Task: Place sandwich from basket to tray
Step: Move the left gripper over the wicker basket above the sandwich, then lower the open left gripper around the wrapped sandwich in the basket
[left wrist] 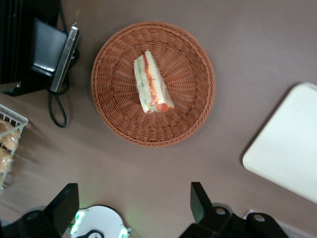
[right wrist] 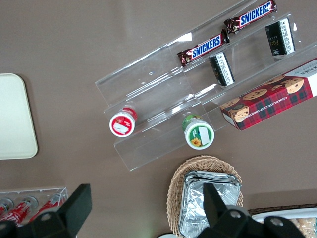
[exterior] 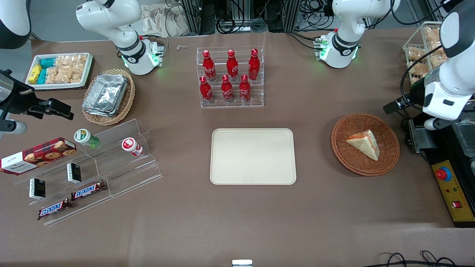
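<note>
The sandwich (exterior: pixel 364 144), a white-bread wedge with red and green filling at its edge, lies in the round reddish-brown wicker basket (exterior: pixel 345 157) toward the working arm's end of the table. The cream-beige tray (exterior: pixel 253 155) lies bare at mid-table, beside the basket. My left gripper (exterior: pixel 395 105) hangs above the table just off the basket's rim, a little farther from the front camera than the basket. In the left wrist view the gripper (left wrist: pixel 132 202) is open and empty, with its fingers wide apart, and it is clear of the basket (left wrist: pixel 190 74), the sandwich (left wrist: pixel 151 83) and the tray (left wrist: pixel 292 144).
A clear rack of red bottles (exterior: pixel 231 76) stands farther from the front camera than the tray. A black box with a red button (exterior: pixel 451 193) and a wire rack of snack bags (exterior: pixel 423 52) sit at the working arm's end. A black device with a cable (left wrist: pixel 49 54) lies near the basket.
</note>
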Controlling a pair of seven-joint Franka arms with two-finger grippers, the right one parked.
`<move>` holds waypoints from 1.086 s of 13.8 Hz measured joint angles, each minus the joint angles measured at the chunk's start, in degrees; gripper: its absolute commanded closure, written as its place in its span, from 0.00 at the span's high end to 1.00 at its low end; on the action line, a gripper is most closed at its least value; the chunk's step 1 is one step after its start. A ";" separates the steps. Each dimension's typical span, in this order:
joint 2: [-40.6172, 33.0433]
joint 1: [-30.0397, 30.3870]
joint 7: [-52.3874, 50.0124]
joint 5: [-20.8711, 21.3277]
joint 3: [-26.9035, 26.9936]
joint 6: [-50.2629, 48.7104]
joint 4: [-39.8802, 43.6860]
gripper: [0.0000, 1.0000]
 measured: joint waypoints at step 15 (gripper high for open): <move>-0.20 0.00 -12.32 -0.10 3.72 28.92 -22.59 1.00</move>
